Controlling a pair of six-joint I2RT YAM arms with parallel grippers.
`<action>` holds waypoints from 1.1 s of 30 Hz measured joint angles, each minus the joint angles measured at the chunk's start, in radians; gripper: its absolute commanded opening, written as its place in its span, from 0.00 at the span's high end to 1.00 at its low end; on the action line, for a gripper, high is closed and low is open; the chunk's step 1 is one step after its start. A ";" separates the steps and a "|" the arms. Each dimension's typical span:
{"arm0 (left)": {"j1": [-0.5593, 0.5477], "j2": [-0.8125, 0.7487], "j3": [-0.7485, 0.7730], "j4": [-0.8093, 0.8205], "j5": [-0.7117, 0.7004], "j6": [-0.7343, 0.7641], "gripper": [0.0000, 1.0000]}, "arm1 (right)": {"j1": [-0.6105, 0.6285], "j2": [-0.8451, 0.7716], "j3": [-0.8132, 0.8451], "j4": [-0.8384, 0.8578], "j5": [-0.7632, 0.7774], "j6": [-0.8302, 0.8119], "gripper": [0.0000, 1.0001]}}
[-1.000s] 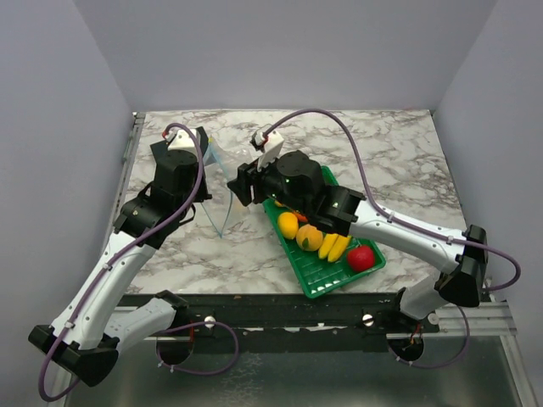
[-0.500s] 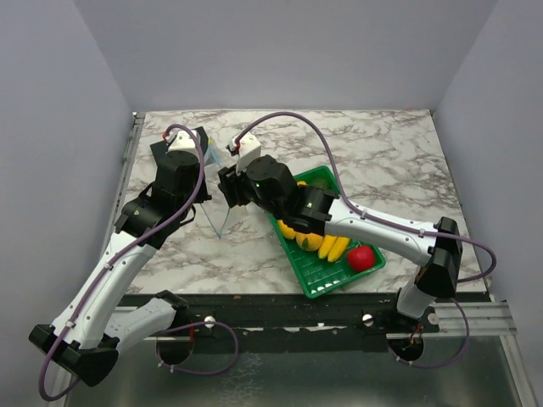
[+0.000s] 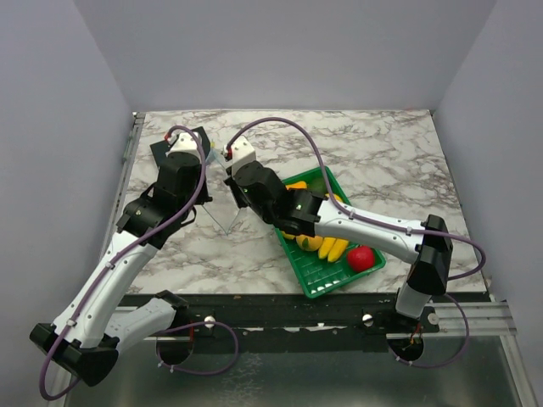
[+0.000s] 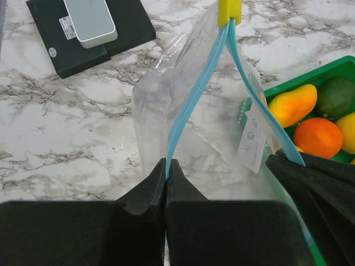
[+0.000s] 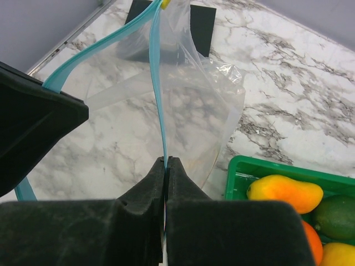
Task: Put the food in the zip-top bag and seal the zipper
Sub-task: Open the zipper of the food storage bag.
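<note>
The clear zip-top bag (image 4: 183, 116) hangs mouth-open between my two grippers, above the marble. Its light blue zipper (image 4: 197, 83) splits into two strips that meet at a yellow slider (image 4: 229, 11). My left gripper (image 4: 167, 162) is shut on one strip. My right gripper (image 5: 166, 159) is shut on the other zipper strip (image 5: 158, 94). The food lies in the green tray (image 3: 318, 280): bananas (image 3: 335, 248), a red apple (image 3: 361, 258), an orange (image 4: 318, 137) and a yellow-orange piece (image 5: 284, 193). I see nothing inside the bag.
A black pad with a grey-white box (image 4: 89, 27) lies on the marble beyond the bag, at the back left. The tray's corner (image 5: 238, 166) sits close beside the bag's right side. A green round fruit (image 4: 335, 95) lies in the tray too.
My right gripper has moved down a little at the bag and shut on one zipper strip. My left gripper has held its strip still.
</note>
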 measured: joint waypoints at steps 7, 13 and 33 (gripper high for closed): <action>0.000 0.012 -0.006 -0.002 0.010 0.000 0.95 | 0.006 0.000 0.000 0.011 0.043 -0.004 0.99; 0.000 0.022 -0.031 -0.008 0.010 0.000 0.81 | 0.013 0.000 -0.002 0.043 0.074 -0.011 0.99; 0.000 0.024 -0.032 -0.068 0.015 0.001 1.00 | 0.023 0.000 -0.036 0.115 0.130 -0.027 0.99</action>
